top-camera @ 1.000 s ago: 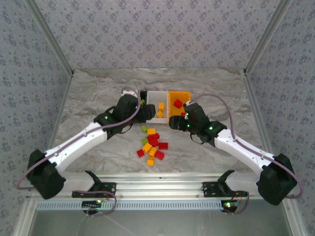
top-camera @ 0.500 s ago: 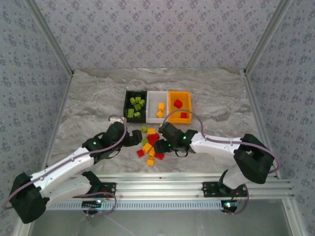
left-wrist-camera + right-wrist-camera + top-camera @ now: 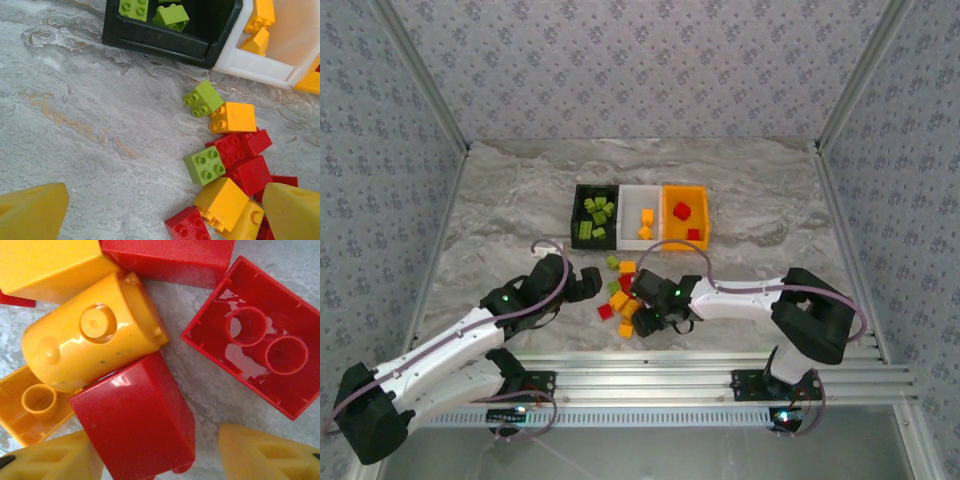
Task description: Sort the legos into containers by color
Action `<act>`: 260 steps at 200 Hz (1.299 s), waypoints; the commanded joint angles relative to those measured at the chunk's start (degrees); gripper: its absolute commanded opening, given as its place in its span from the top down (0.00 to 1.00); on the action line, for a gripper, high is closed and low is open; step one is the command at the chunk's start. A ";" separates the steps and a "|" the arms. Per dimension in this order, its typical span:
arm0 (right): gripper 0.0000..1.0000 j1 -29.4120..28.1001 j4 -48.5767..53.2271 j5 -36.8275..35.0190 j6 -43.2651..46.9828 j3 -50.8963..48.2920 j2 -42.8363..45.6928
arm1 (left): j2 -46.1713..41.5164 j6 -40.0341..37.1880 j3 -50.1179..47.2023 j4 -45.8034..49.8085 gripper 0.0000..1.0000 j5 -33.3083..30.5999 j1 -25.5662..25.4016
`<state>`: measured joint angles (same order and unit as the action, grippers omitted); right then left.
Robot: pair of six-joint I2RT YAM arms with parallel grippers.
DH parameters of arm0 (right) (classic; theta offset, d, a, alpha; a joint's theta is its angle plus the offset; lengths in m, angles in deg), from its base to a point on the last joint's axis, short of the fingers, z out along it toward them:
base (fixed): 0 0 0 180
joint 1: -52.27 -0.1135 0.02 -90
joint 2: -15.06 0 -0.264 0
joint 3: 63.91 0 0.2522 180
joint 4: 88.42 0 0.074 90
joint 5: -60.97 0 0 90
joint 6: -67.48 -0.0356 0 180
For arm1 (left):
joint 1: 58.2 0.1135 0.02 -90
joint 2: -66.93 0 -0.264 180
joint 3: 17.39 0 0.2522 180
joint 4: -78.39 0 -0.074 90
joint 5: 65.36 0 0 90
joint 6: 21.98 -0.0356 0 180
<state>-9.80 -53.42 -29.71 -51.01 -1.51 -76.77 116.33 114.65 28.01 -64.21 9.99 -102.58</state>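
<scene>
Near edge: both arms stretch out over the tabletop toward the loose bricks, a small heap of red, yellow and green short of the bins.

Left pincer: low over the marble, just left of the heap. Jaws wide, nothing held. Its yellow fingertips sit at the bottom corners of the wrist view, with a green brick and the heap's left side ahead of them.

Right pincer: down in the near right side of the heap. Jaws part-way apart, straddling a red brick. One fingertip touches it; the other stands apart, with bare marble in the gap. Not clamped. A yellow round-ended piece lies against the brick's far side. An upturned red brick, hollow side up, is just beside.

Far: three bins joined in a row.
- Black bin, left: green bricks.
- White bin, middle: two yellow.
- Orange bin, right: two red.
</scene>
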 commanded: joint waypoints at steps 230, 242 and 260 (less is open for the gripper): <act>0.76 25.62 5.41 -4.70 2.11 17.99 5.78 | 2.96 -1.98 0.75 0.25 0.01 1.69 0.69; 0.75 27.58 5.22 -5.58 2.29 22.39 1.19 | 2.79 -2.30 0.79 0.53 0.01 2.03 0.70; 0.75 30.27 6.25 -7.33 2.49 27.95 -5.49 | 2.65 -2.66 0.82 1.30 0.00 2.39 0.74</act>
<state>18.09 -47.59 -36.34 -47.97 20.59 -75.09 119.18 113.49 28.03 -63.97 11.36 -102.08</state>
